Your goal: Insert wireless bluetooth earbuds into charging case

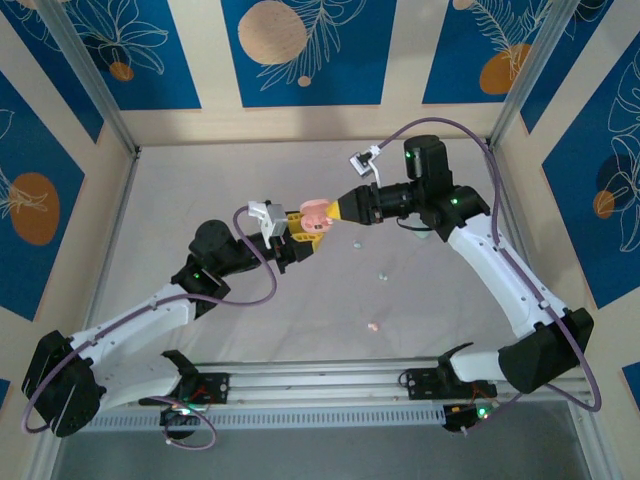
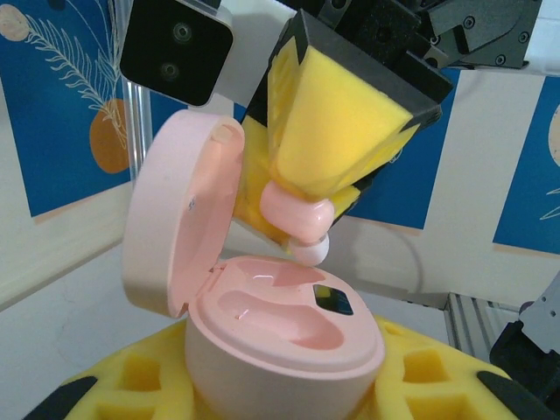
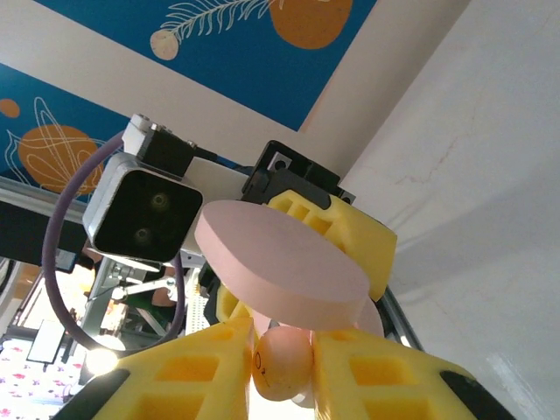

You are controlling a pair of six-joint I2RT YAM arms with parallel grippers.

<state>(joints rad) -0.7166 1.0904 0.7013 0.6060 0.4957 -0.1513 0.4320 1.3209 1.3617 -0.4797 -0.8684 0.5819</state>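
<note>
Presently, at mid-table:
- Right claw (image 1: 337, 210): yellow foam fingers pressed together on a pink earbud (image 2: 296, 213), its pale tip pointing down.
- Left claw (image 1: 298, 232): foam fingers clamped on either side of the pink charging case (image 2: 280, 346) (lid (image 2: 166, 219) swung open, standing at the left in the left wrist view).
- Position: the pink earbud sits at the right claw's fingertips, just above the case's open wells, not seated.
- Layout: the claws meet tip to tip, left claw on the left, the case off the table (image 1: 200, 190).
- Loose stock: pale earbud (image 1: 383, 275) and second pink earbud (image 1: 373, 326) lie on the table, nearer and to the right, well apart from both claws.
</note>
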